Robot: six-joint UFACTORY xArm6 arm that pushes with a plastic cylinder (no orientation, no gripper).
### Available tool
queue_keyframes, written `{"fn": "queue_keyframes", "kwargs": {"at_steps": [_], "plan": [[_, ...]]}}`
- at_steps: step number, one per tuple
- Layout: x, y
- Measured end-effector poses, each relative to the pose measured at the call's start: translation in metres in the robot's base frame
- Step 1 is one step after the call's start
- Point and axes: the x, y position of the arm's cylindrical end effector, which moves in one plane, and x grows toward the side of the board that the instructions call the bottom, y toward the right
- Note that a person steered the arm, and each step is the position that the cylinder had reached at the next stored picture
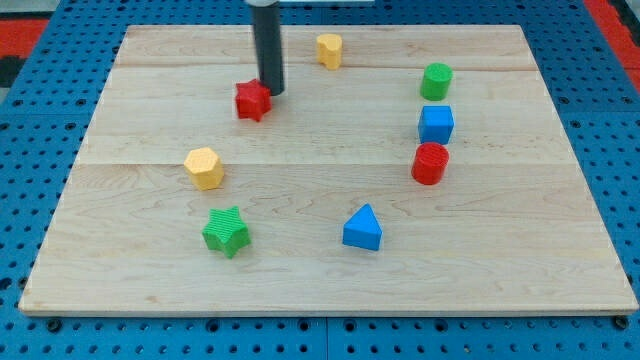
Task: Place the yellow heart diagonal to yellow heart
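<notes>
A yellow heart-like block (pixel 329 49) sits near the view's top, right of centre-left. A second yellow block, hexagon-shaped (pixel 204 167), lies at the view's left middle. My tip (pixel 271 90) rests on the board right beside the upper right of a red star block (pixel 252 100), touching or nearly touching it. The tip is below and left of the upper yellow block, about 70 pixels away. The rod rises straight up out of the view's top.
A green cylinder (pixel 436 80), a blue cube (pixel 436 124) and a red cylinder (pixel 430 163) stand in a column at the view's right. A blue triangle block (pixel 363 229) and a green star (pixel 226 231) lie near the bottom. The wooden board (pixel 320 280) ends on blue pegboard.
</notes>
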Motion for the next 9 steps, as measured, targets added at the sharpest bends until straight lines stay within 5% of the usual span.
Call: {"fn": "queue_keyframes", "kwargs": {"at_steps": [1, 2, 4, 5, 8, 9], "plan": [[0.005, -0.037], [0.002, 0.005], [-0.071, 0.179], [-0.118, 0.186], [-0.074, 0.081], [-0.110, 0.071]]}}
